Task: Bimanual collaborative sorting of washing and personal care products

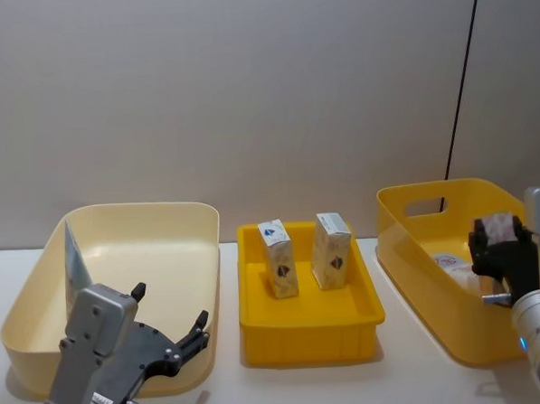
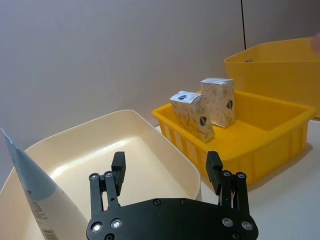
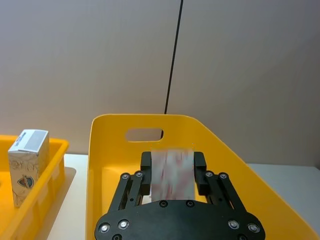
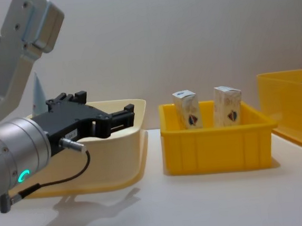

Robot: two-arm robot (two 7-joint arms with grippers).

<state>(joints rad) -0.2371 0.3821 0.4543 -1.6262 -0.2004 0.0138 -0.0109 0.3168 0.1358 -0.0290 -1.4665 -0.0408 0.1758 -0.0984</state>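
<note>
Left hand wide over cream tub beside tube; right hand gripping blurred pack above yellow bin.

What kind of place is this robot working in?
Likely a lab or test bench set up for sorting: a bare white table against a plain grey wall, with a cream tub, a yellow tray holding two cartons, and a yellow bin.

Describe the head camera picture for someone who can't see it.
Two small cartons stand in a yellow tray between a cream tub and a big yellow bin. The left pincer is open beside the tub; the right pincer holds a pale item over the bin.
</note>
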